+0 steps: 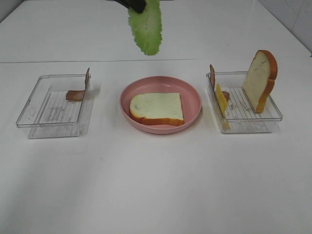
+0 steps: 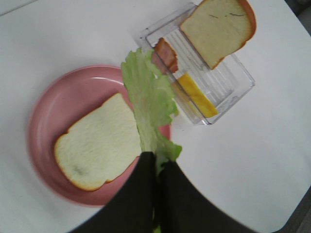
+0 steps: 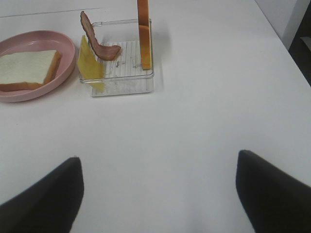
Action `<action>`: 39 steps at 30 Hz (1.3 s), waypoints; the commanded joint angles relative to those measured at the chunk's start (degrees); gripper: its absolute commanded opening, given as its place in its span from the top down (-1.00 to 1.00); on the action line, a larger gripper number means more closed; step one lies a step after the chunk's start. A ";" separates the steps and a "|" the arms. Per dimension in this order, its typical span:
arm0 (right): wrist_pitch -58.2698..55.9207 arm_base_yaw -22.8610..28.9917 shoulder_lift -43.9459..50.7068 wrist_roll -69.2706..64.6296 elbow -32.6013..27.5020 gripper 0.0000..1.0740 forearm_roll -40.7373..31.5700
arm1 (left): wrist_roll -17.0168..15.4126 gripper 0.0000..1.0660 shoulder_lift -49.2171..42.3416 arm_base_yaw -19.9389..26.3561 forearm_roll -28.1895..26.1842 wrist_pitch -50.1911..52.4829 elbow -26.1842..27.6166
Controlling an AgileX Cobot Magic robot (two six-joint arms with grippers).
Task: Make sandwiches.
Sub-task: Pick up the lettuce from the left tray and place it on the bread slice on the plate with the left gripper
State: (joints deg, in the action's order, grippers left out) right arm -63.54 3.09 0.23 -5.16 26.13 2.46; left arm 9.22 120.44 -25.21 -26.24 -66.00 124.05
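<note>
**Sandwich only begun**

One bread slice (image 1: pixel 157 108) lies bare on the pink plate (image 1: pixel 195 95). The cheese (image 1: pixel 222 100), bacon (image 3: pixel 99 48) and the second slice (image 1: pixel 261 80) wait in the right tray (image 1: pixel 273 116). The left gripper (image 2: pixel 156 162) is clamped on the lettuce leaf (image 2: pixel 148 97), high above the table (image 1: pixel 156 185). The right gripper (image 3: pixel 158 184) stands wide apart, empty.

Robot body: all black.
Left gripper (image 2: pixel 156 165) was matte black, smooth, tapered; right gripper (image 3: pixel 158 160) black with rounded tips.
</note>
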 commanded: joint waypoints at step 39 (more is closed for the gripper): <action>0.52 -0.06 1.83 0.34 -0.17 -0.49 -0.06 | -3.50 1.00 19.71 -5.39 2.64 9.68 0.17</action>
State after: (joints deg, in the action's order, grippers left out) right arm -63.54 3.09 0.23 -5.16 26.13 2.46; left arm 5.73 140.32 -30.65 -26.70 -56.72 124.05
